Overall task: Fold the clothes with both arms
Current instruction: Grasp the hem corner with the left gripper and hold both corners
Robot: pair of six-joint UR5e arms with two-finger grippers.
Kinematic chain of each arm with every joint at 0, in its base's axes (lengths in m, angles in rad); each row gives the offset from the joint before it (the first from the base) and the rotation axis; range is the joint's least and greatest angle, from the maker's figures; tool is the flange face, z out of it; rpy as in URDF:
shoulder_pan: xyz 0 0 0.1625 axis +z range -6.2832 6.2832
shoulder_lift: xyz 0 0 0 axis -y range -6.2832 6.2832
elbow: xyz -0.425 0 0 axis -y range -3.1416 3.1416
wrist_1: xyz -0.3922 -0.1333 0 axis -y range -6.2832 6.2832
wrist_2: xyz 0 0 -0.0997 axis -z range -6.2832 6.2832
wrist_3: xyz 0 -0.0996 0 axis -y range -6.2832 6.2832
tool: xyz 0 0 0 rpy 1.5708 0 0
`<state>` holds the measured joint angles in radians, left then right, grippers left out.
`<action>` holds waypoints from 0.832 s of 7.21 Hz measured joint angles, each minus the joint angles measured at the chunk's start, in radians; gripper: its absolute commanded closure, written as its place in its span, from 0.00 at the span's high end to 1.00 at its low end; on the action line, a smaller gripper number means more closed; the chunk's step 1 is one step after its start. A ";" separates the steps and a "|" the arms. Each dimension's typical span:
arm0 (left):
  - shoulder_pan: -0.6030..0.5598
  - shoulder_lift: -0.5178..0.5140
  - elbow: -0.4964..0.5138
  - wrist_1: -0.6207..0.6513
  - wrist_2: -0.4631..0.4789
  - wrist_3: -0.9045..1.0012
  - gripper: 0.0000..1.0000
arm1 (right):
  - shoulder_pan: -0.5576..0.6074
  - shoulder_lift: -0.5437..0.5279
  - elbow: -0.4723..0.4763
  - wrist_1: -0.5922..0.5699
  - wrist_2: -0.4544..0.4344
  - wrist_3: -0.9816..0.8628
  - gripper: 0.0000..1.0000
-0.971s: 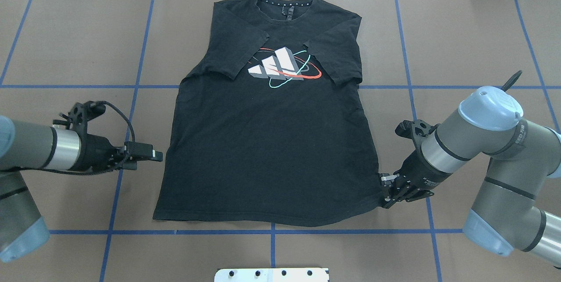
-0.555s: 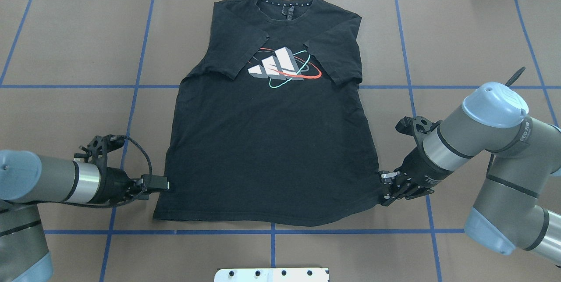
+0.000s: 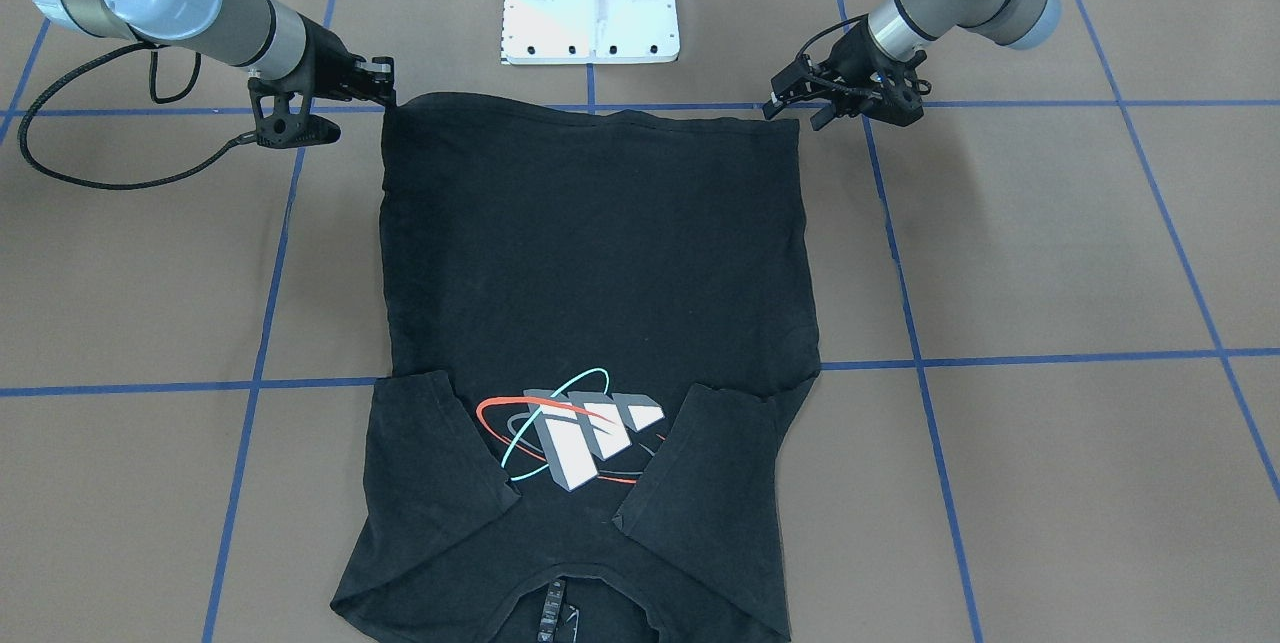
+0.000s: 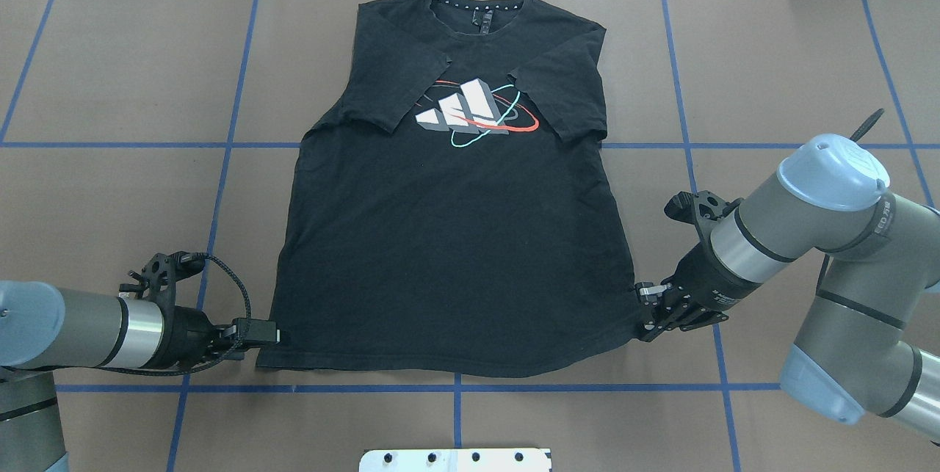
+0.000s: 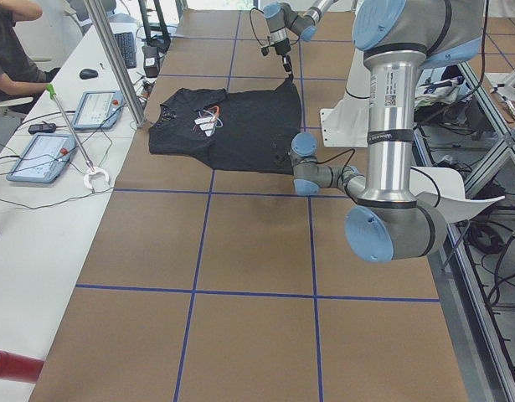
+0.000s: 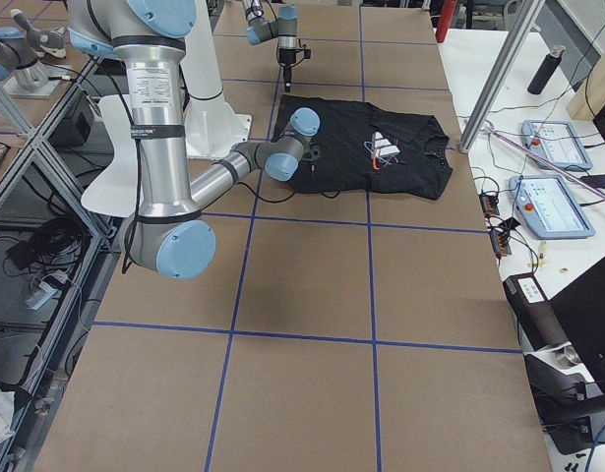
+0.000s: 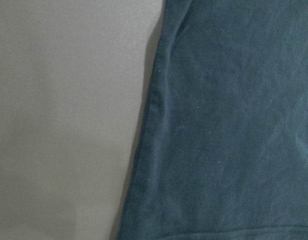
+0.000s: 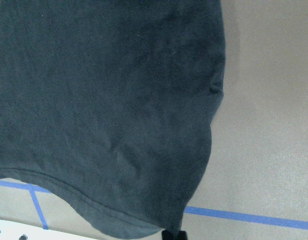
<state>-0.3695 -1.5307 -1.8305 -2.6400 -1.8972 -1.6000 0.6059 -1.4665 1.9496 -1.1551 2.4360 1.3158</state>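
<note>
— Where's the shirt?
— The black T-shirt point(image 4: 448, 252) lies flat, print side up, in the middle of the brown paper-covered table point(image 4: 110, 61). Its collar is at the far edge and its hem is nearest the robot. Both short sleeves are folded in over the chest, flanking the orbit logo point(image 4: 474, 114).
— And the right claw?
— The right gripper point(image 4: 645, 319) is low at the hem's right corner and looks clenched on it. The cloth draws to a point there, and the wrist view shows the hem running up to a black fingertip point(image 8: 173, 235).
— The left?
— The left gripper point(image 4: 273, 335) is at the hem's left corner, against the shirt's side edge. It is spread open; its wrist view shows only cloth and bare table.
— Anything else?
— The table is gridded with blue tape lines point(image 4: 228, 145). The white pedestal base point(image 4: 455, 459) sits near the hem, apart from it.
</note>
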 measured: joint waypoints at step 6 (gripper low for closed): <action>0.012 -0.006 0.000 0.029 0.011 -0.001 0.83 | 0.011 -0.002 0.006 0.000 0.000 -0.001 0.00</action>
<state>-0.3570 -1.5368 -1.8305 -2.6114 -1.8861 -1.6015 0.6168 -1.4680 1.9557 -1.1550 2.4361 1.3146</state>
